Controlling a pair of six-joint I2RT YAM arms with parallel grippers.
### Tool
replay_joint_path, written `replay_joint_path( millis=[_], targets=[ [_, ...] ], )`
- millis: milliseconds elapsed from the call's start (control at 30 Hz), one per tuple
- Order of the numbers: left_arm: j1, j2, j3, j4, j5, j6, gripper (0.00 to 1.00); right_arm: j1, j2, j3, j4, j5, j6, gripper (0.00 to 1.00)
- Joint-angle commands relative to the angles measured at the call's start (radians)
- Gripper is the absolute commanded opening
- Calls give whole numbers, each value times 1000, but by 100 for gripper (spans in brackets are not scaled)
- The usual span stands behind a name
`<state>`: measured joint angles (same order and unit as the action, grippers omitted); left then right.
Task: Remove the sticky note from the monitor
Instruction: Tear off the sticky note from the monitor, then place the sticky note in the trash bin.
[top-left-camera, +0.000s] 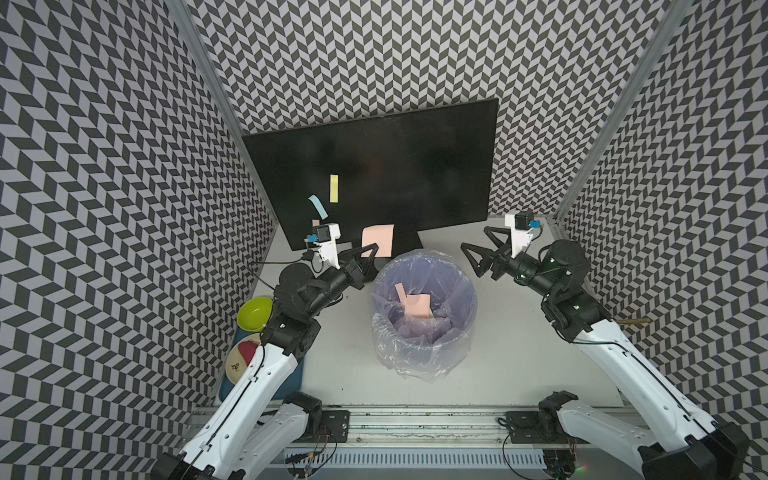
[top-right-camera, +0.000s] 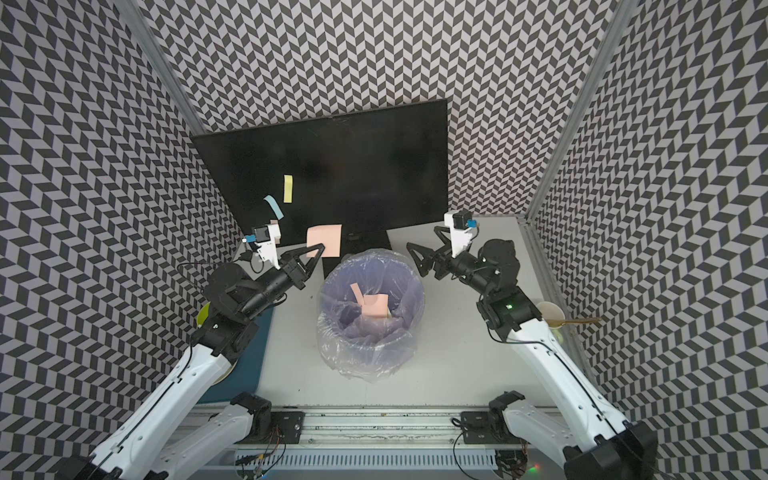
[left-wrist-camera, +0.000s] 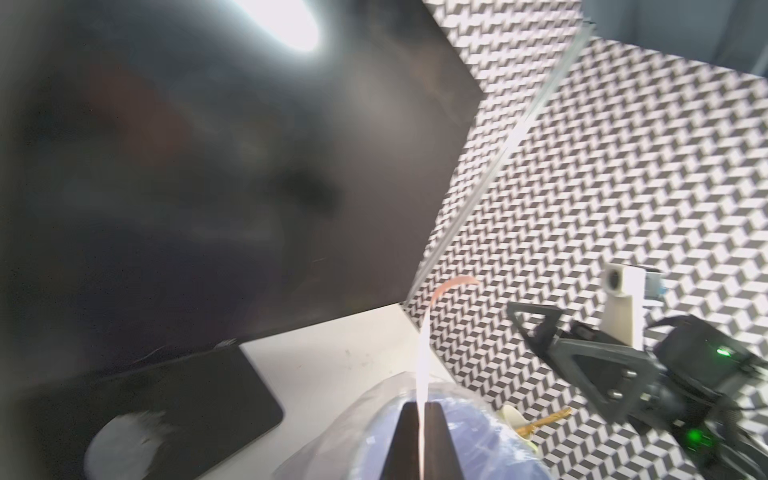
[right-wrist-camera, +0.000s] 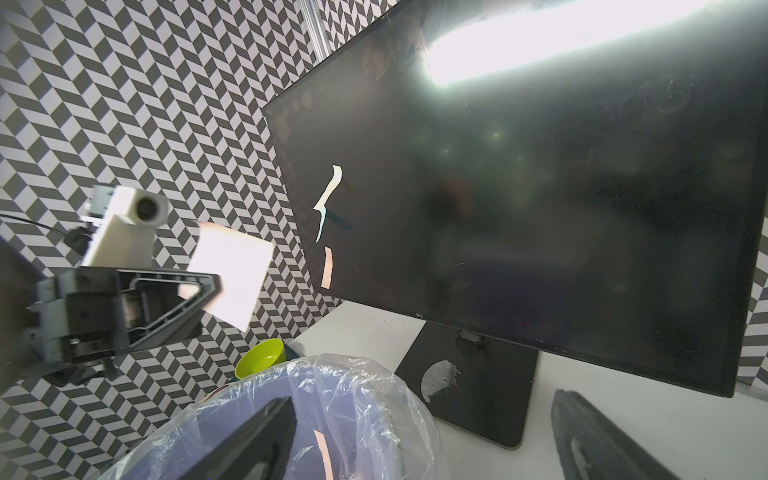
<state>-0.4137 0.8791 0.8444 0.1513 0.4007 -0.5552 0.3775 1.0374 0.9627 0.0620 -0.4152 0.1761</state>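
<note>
On the white desk (top-left-camera: 498, 353), nearest the arms' bases, stands a round lilac waste bin lined with a clear plastic bag (top-left-camera: 415, 355). Pale pink paper notes (top-left-camera: 417, 306) already lie at its bottom, so part of the clearing looks done.

Just beyond the bin's far rim, the left tool (top-left-camera: 374, 249) is pressed together on a square pale pink sticky note (top-left-camera: 378, 239). The left wrist view shows the sheet edge-on, pinched between the two dark fingers (left-wrist-camera: 442, 440), its free top curling over. This note is off the glass and hangs between the bin and the screen's lower edge. It is near the rim and, as far as I can judge, not yet squarely over the opening. The right tool (top-left-camera: 474, 238) hovers at the bin's other side, jaws spread wide with nothing between them.

Farthest back stands the large flat black monitor (top-left-camera: 395, 166) on its flat black stand base (right-wrist-camera: 469, 382). Three narrow notes are stuck to its screen, all toward the robot's left:
- a yellow strip (top-left-camera: 333, 188)
- a pale blue strip (top-left-camera: 318, 206) curling away below it
- a short pinkish strip (right-wrist-camera: 327, 268) lowest of all, clearest in the right wrist view

My reading is that one note is peeled and waiting to be dropped into the bin, with three left to pull — roughly the middle of the job.
</note>
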Motion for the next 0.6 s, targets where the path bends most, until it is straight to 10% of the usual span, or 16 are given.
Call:
replay_joint_path(
  millis=[0, 167, 567],
  targets=[
    [-113, 30, 75, -136, -36, 198, 0, 4, -2, 16, 55, 11, -3, 99],
    [-302, 80, 119, -225, -152, 356, 3, 4, 0, 19, 52, 18, -6, 99],
    [-361, 164, 241, -399, -339, 498, 63, 4, -8, 26, 31, 43, -22, 99]
  ],
)
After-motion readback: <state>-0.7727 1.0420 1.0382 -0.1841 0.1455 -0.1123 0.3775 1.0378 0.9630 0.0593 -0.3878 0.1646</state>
